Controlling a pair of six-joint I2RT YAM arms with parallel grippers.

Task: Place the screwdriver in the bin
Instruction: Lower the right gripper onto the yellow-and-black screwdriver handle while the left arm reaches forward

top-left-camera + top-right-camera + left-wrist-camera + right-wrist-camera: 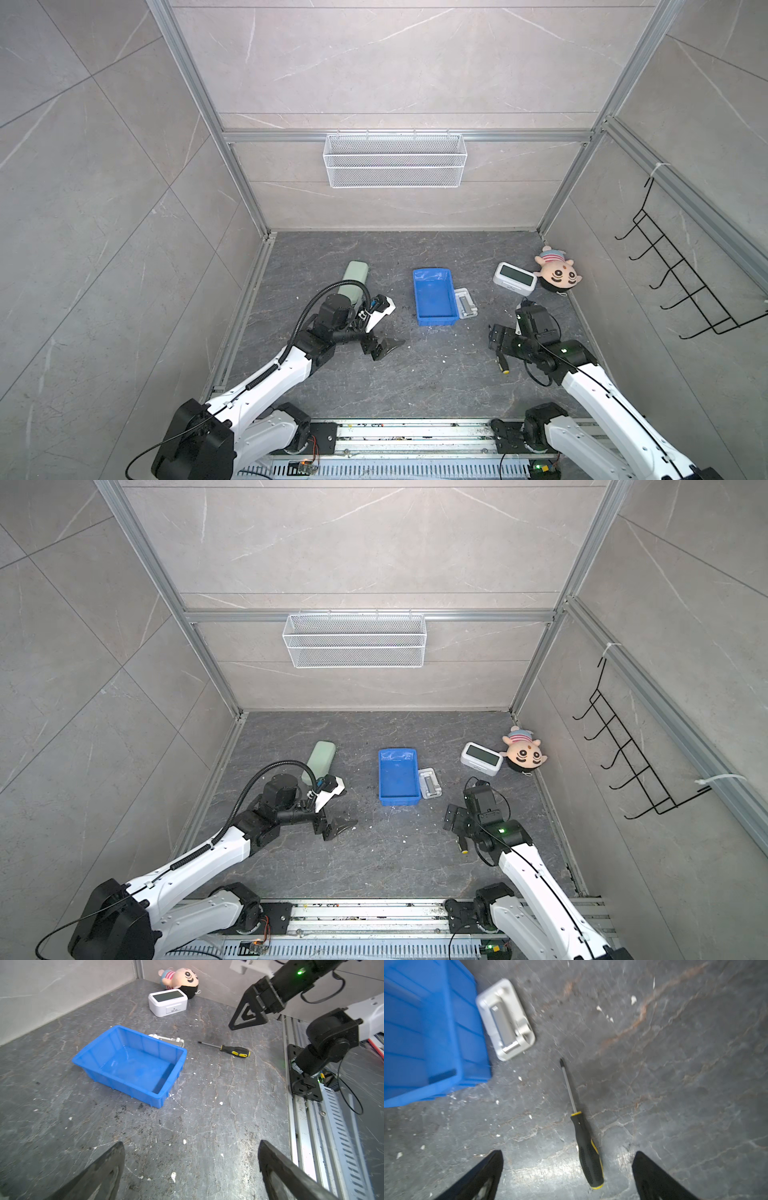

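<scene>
The screwdriver [583, 1126], black handle with yellow accents and a thin metal shaft, lies flat on the grey table at lower centre of the right wrist view. The bright blue bin [133, 1064], empty and upright, sits centre-left in the left wrist view.
</scene>
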